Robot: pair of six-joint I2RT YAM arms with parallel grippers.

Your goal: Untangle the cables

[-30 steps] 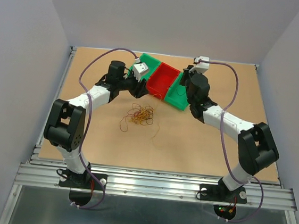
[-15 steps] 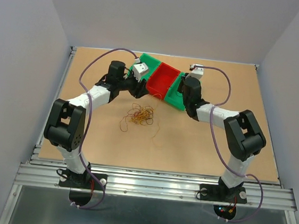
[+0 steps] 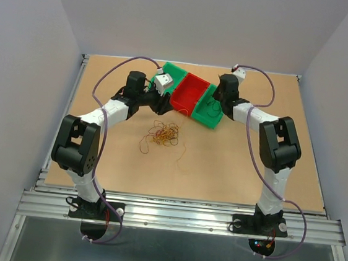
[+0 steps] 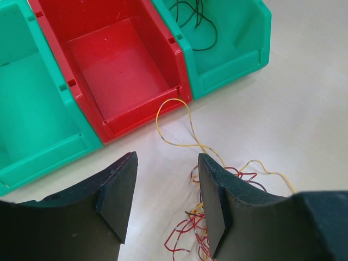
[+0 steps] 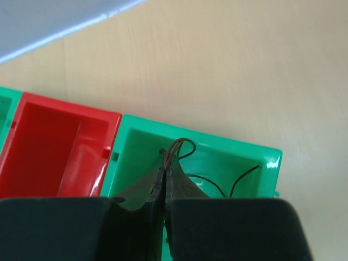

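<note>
DOUBLE REACH AT THE BINS: My left claw (image 4: 166, 163) hung spread wide and held nothing, low over the tan wooden tabletop (image 3: 238, 168) just in front of the glossy red plastic bin (image 4: 125, 70). Just under it, toward my base, lay the cables (image 3: 163, 134). They were a loose clump of hair-thin curly wires in red and orange-yellow, resting on the bare wood close to the bins and outside all of them. One yellow strand (image 4: 192, 124) ran out of the clump and looped up to the foot of the red bin's front wall.

That red bin stood in the middle of a slanted row of three. It was pressed between the left green plastic bin (image 4: 32, 109) and the right green plastic bin (image 4: 239, 49).

My right claw (image 5: 165, 163) was over the right green plastic bin with its fingers pressed together. A small loop of thin dark wire (image 5: 182, 143) poked out from between the tips. It looked pinched there, though the wire was too fine for me to be sure of its colour. Another curl of dark wire (image 5: 239, 178) lay on the floor of the same bin, also visible from my left wrist camera.
</note>
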